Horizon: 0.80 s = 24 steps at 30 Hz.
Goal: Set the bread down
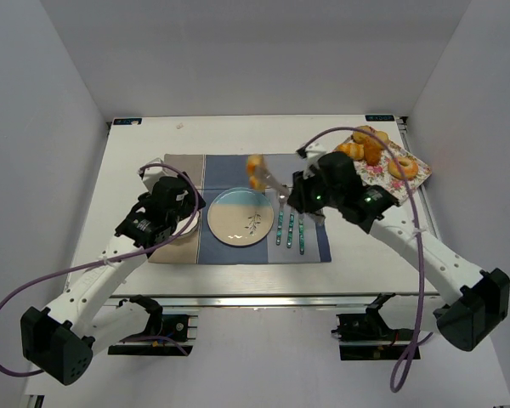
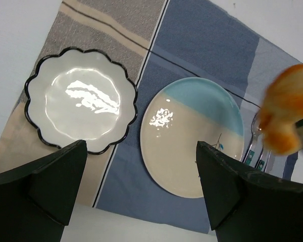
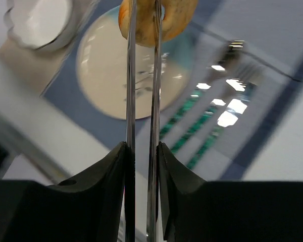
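Up in the air by the far edge of the plate (image 2: 192, 151) is where the bread (image 3: 177, 20) sits right now, pinched at the tip of a pair of thin metal tongs (image 3: 130, 91). It's clear of everything, not touching the plate or the mat (image 2: 207, 50).

The right gripper (image 3: 141, 148) isn't on the bread at all. It's clamped on the tongs, with both black fingers squeezed in against the two blades so only a sliver of gap shows between them. My guess is that squeeze is the whole point, since the blades only bite the bread while the fingers keep pressing. The long reach also keeps the bulky wrist back over the cutlery (image 1: 289, 229) instead of crowding the plate.

The left gripper (image 2: 140, 146) is the opposite: fingers spread wide, nothing between them, touching nothing. It's parked above the near-left part of the mat, roughly between the white plate (image 2: 81, 101) and the blue one. Looks to me like it's just keeping out of the way, maybe giving its camera a view of the landing spot.

The rest of the pile (image 1: 378, 151) is off at the far right of the table, well apart from the plates. Both plates are bare, so the drop isn't done yet. I'd bet on the blue plate as the target because the bread is nearest it, but I can't say that for sure.
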Motion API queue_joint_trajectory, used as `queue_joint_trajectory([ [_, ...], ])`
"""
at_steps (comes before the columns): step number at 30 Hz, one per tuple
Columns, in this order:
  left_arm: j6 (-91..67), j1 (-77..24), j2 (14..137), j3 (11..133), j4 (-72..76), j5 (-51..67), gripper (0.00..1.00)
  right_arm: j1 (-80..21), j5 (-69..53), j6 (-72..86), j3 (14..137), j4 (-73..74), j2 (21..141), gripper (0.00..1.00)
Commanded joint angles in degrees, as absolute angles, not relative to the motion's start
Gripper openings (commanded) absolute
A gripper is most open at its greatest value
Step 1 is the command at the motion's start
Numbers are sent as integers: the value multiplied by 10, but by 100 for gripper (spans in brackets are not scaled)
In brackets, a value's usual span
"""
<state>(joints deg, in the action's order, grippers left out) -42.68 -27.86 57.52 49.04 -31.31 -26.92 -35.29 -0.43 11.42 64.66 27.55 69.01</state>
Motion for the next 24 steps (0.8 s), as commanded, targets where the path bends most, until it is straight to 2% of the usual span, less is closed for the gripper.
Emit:
queue_joint_trajectory([
  [1, -484, -276, 555, 507, -367, -283, 98, -421, -118, 82, 631, 200, 712, 22],
  [5, -530, -276, 540, 505, -407, -307, 98, -464, -163, 126, 600, 148, 760, 22],
  [8, -534, -276, 520, 487, -408, -300, 98, -496, -92, 134, 609, 158, 789, 23],
  [12, -534, -276, 503, 474, -404, -301, 98, -507, -67, 136, 620, 174, 796, 24],
  [14, -533, -276, 498, 472, -400, -300, 98, -514, -45, 136, 618, 178, 791, 30],
  [17, -530, -276, 499, 471, -397, -298, 98, -519, -21, 135, 624, 195, 787, 33],
  [24, -524, -276, 503, 470, -391, -295, 98, -542, 115, 136, 660, 242, 768, 28],
])
